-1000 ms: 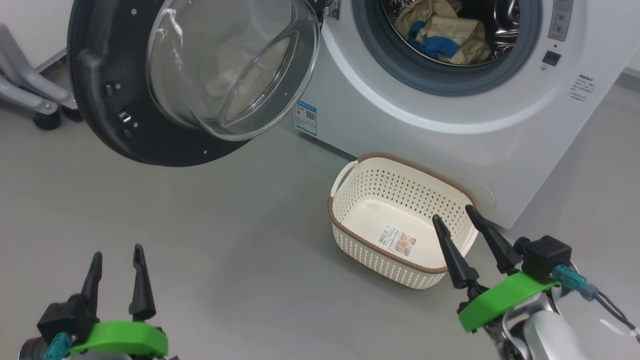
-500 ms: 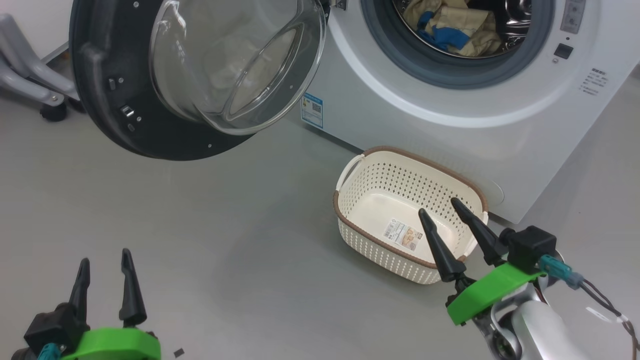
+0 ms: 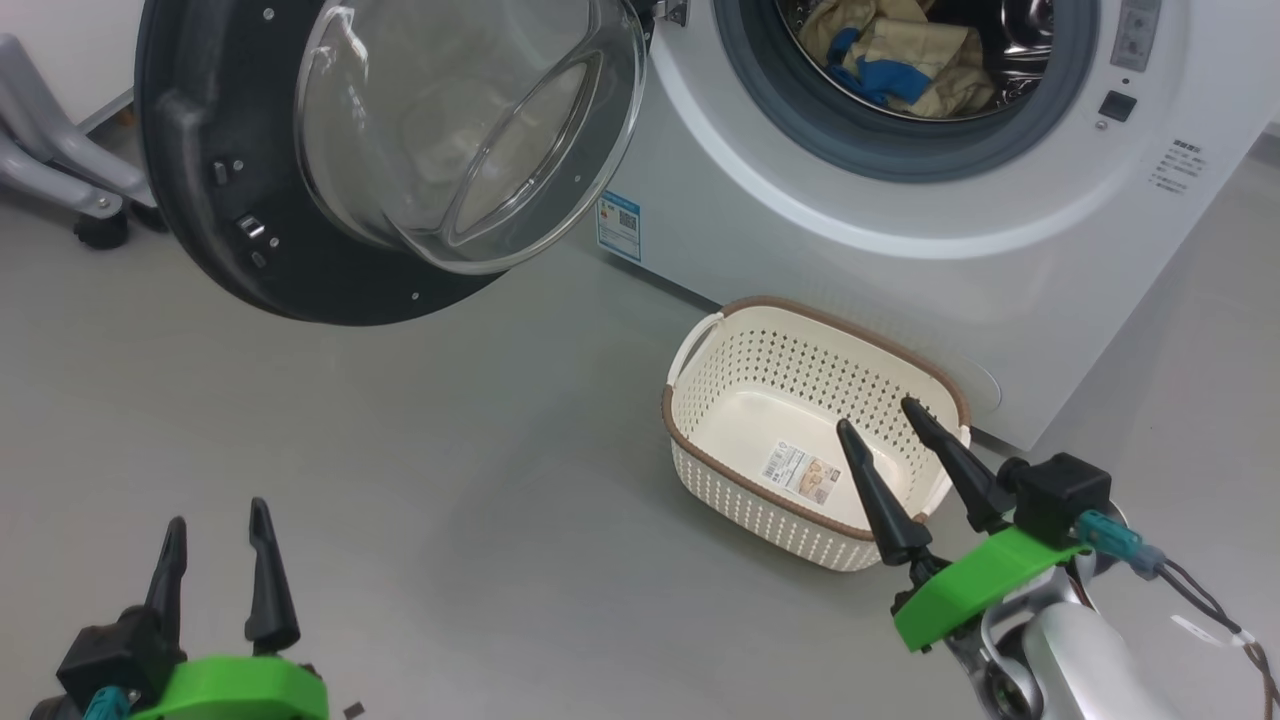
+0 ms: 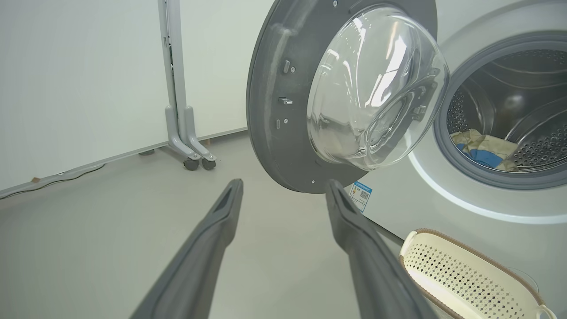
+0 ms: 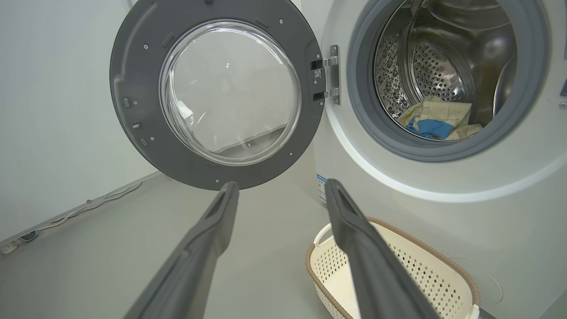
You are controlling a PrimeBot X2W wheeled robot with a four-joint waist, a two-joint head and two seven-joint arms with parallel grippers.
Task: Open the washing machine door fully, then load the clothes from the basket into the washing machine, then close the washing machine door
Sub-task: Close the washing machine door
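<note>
The washing machine (image 3: pixel 900 230) stands with its door (image 3: pixel 230 230) swung wide to the left, glass bowl (image 3: pixel 470 130) bulging out. Pale yellow clothes and a blue cloth piece (image 3: pixel 900 60) lie inside the steel drum (image 5: pixel 443 57). On the floor before the washer sits the cream basket (image 3: pixel 735 500), holding nothing but its label sticker (image 3: pixel 800 472). My right gripper (image 3: pixel 878 417) is open, its fingers over the basket's near right rim. Low at the left, my left gripper (image 3: pixel 218 515) is open above bare floor, well short of the door.
A grey wheeled stand (image 4: pixel 186 141) rises by the white wall left of the door. A cable runs along the wall base (image 5: pixel 66 212). Grey floor (image 3: pixel 450 480) stretches between my grippers and the washer.
The head view has shifted a little, so the scene sits slightly differently. My right gripper is still over the basket's right rim, and my left gripper sits lower in view. Both stay open.
</note>
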